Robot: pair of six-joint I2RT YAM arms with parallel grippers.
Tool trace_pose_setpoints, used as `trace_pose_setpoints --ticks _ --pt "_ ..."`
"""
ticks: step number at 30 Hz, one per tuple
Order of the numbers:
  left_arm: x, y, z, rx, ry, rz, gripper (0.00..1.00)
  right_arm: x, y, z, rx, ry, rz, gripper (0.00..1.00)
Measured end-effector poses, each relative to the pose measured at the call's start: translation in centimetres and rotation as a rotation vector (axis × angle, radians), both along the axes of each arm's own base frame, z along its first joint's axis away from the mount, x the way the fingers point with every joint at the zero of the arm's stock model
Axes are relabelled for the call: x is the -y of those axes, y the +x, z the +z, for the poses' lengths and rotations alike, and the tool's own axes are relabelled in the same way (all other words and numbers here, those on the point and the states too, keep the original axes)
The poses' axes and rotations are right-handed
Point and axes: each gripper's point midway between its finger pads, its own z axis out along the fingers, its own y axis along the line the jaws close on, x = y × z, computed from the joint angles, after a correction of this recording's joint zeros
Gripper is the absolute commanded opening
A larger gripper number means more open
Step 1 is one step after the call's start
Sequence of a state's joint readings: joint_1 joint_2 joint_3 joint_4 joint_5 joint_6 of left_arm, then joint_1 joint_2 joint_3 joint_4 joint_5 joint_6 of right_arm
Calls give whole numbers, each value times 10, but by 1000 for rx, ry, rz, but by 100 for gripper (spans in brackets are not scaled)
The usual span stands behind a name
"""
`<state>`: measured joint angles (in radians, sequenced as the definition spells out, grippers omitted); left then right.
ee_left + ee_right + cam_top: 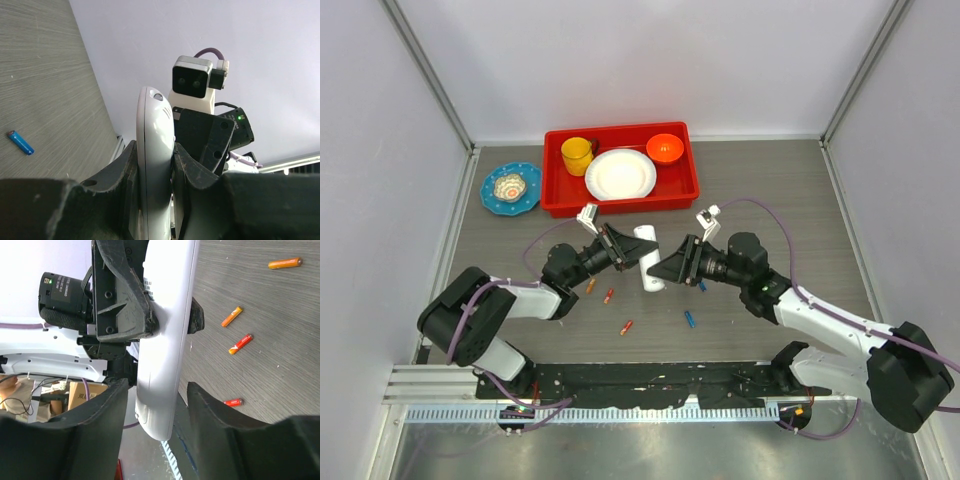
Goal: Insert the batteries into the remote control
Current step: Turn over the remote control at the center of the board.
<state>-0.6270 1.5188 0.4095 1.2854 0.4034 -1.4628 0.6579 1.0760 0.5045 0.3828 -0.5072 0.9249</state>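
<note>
Several batteries lie loose on the desk [770,200] nearest you: an orange one [626,327] left of centre and a blue one [690,319] to its right, well apart. Slightly farther, two more orange cells [609,296] [590,286] lie near each other below your left tool [628,252], and a second blue cell [701,285] shows just beside your right tool [665,268].

Beyond them, in the middle of the desk, the two tools face each other with the remote control [650,275] between them, its length running near to far. Your left tool is clenched on the remote control: its wrist view shows the white body edge-on, pinched between both fingers [200,175]. Your right tool is released. In its wrist view the jaws stand either side of the handset's near end, with a thin gap on each side. You cannot tell whether the remote touches the desk.

Farthest away, a red tray [552,200] holds a yellow cup [577,155], a white plate [620,174] and an orange bowl [665,148]. A blue dish [511,187] sits just left of the tray.
</note>
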Motion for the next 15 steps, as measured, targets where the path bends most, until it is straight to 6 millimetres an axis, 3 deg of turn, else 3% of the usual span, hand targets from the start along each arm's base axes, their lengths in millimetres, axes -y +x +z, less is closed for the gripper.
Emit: trace_pose_setpoints --ticks 15 --pt "-2 -3 11 24 -17 -2 0 -6 -11 2 -43 94 58 47"
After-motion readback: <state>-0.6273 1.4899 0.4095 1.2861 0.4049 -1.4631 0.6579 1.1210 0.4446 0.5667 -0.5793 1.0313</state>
